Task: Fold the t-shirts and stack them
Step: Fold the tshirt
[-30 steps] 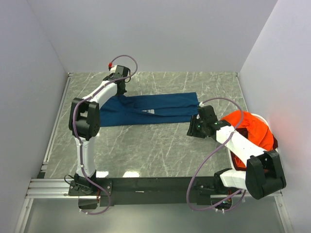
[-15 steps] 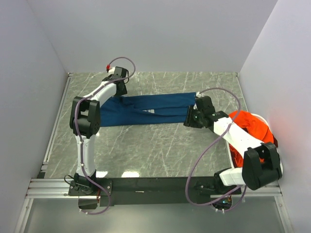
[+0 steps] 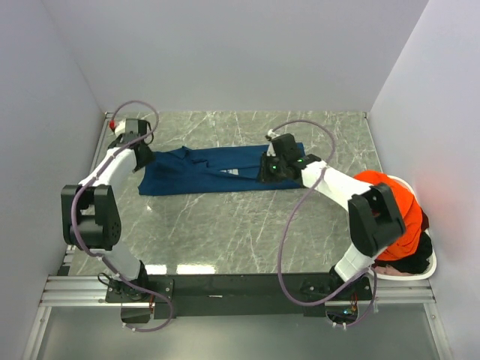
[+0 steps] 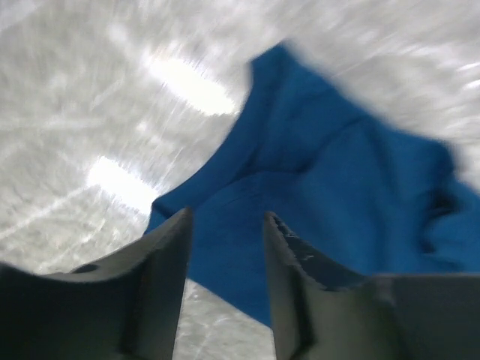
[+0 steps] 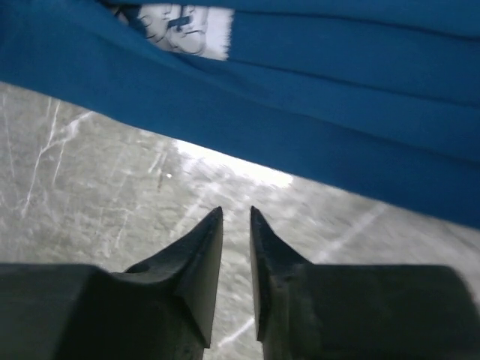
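Note:
A navy blue t-shirt [image 3: 217,169] lies on the marble table, folded into a long strip, with its pale print [image 3: 232,172] showing near the middle. At the strip's left end my left gripper [image 3: 142,156] hovers open, and in the left wrist view the blue cloth [image 4: 322,172] lies under the left gripper [image 4: 226,217]. My right gripper [image 3: 268,171] is over the strip's right part. In the right wrist view this gripper [image 5: 236,211] has only a narrow gap, empty, over bare marble just short of the shirt's near edge [image 5: 300,142]. An orange t-shirt [image 3: 397,206] sits in the basket.
The white basket [image 3: 424,271] stands at the table's right edge, with dark cloth [image 3: 411,255] under the orange shirt. Grey walls enclose the table [image 3: 225,225] on the left, back and right. Both arm bases sit on the black rail at the near edge.
My left arm swung from the shirt's back edge to its left end, and its jaws opened. My right arm moved left from beside the basket to the shirt's right part, and its jaws narrowed.

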Tool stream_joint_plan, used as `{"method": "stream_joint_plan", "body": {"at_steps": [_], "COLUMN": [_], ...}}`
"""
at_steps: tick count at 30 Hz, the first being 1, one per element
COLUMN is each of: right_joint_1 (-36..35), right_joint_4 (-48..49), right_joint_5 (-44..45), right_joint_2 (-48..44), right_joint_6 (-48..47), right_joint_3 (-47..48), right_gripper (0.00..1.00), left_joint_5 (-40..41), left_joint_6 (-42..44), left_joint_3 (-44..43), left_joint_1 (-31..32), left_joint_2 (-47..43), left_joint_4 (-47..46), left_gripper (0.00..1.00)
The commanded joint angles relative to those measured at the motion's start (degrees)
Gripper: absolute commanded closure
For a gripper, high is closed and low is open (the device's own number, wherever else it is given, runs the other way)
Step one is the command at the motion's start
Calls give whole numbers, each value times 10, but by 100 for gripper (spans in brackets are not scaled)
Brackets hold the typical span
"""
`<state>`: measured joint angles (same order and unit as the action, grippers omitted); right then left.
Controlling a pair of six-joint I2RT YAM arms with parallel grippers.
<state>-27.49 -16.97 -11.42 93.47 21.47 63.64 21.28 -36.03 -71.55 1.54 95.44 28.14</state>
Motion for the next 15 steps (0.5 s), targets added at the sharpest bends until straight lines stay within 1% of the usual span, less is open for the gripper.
{"method": "stream_joint_plan", "body": {"at_steps": [1, 2, 3, 4, 8, 12, 15], "right_joint_1": [-21, -24, -30, -31, -32, -32, -30], "right_joint_4": [29, 29, 32, 34, 49, 54, 57], "right_joint_5": [-19, -21, -21, -23, -30, -30, -27], "right_joint_2": [36, 45, 64, 72, 108, 147, 173], "right_joint_6": [-7, -7, -5, -2, 11, 18, 21], "right_joint_3": [46, 52, 57, 65, 78, 92, 105], "right_gripper": [74, 76, 77, 78, 80, 81, 82], "left_joint_5": [-33, -34, -33, -32, -32, -16, -10], "left_joint_6": [-9, -8, -5, -4, -4, -13, -15], "left_joint_3": [57, 66, 76, 78, 84, 101, 108], "left_joint_1": [-14, -14, -31, -34, -41, -52, -64], "left_joint_2": [8, 7, 9, 12, 26, 43, 52], "left_joint_4": [-20, -25, -28, -30, -31, -13, 2], "left_gripper": [56, 58, 63, 65, 68, 74, 75]}}
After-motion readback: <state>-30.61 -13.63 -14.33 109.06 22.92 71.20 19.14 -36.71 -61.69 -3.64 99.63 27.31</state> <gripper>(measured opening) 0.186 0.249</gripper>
